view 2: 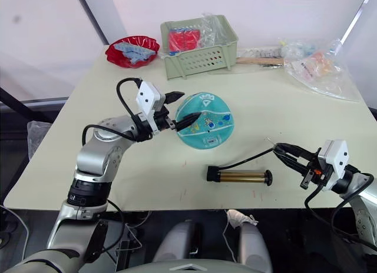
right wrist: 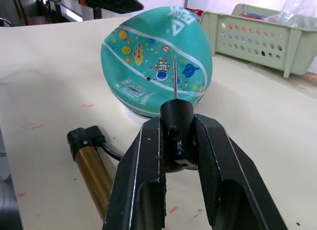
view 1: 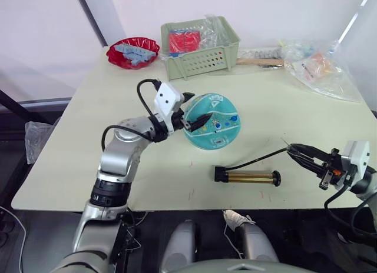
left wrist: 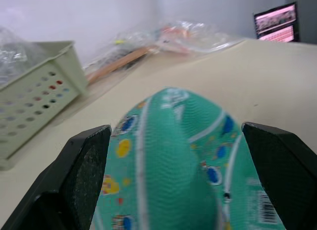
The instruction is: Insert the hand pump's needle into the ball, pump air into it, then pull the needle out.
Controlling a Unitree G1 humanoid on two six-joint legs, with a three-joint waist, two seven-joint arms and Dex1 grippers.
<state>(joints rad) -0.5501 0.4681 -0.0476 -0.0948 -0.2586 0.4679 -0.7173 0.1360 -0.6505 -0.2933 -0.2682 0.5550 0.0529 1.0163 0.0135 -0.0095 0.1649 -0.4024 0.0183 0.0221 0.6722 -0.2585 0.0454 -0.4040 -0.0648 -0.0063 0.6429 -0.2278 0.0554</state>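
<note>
Nearest the camera, the right gripper (view 1: 301, 153) is being held closed on the small black fitting of the thin needle (right wrist: 175, 79), aimed towards the teal-blue printed rubber ball (view 1: 212, 121). Beside it, the slim bronze-gold hand pump (view 1: 247, 177) is lying on the cream table (view 1: 88, 137), its black hose trailing to the fitting. Farther off, the left gripper (view 2: 182, 112) is being kept wide around the ball's edge. Misalignment with the valve is being judged the main risk: the needle could bend, or the unclamped ball could roll away.
</note>
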